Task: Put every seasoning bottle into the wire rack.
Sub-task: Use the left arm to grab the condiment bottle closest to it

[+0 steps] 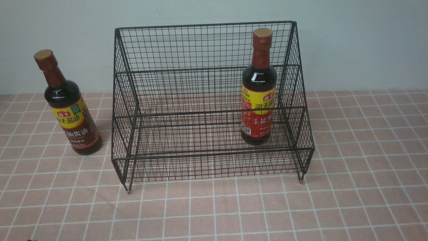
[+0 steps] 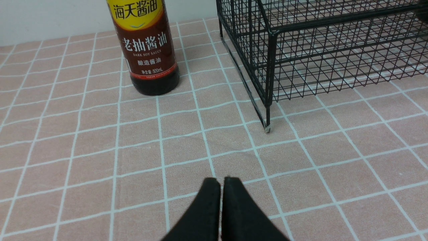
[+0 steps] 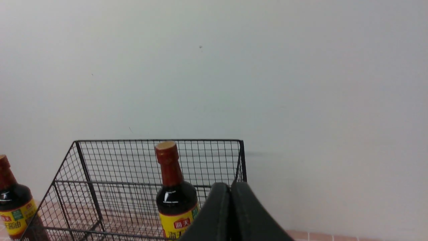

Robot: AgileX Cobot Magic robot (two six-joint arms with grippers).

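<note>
Seasoning bottles, two: red-label bottle (image 1: 259, 100) already inside the wire rack (image 1: 204, 116), upright behind the middle rail toward the rack's right end. Brown-label bottle (image 1: 72, 110) outside, on the checked tablecloth (image 1: 214, 207) just beside the rack's left end, not touching the wire. Roughly half done, going by that.

Left gripper (image 2: 221, 180): fingers pressed together, nothing between them, low over the cloth. Right gripper (image 3: 230, 185): same, closed flat on nothing, apparently raised, facing the wall over the rack top.

Relation that matters: brown-label bottle ahead of the left fingers, on the side away from the rack, well apart from them. Long axis vertical (slight lean in front view probably just the lens, hard to say). Left arm clearly nearer, right arm beyond the rack's other end. Probably calls for opening the jaws first, then a side-on approach to the body below the neck, then a lift over the low front rail.

Views:
- **Front view:** shows both bottles whole and both tiers, neither gripper.
- **Left wrist view:** gives the brown bottle's label and base flat on the cloth, plus the rack's near corner leg. Cuts off neck and cap.
- **Right wrist view:** catches the red bottle's cap and shoulder inside the rack and a sliver of the brown one at the edge, no table under the fingers
</note>
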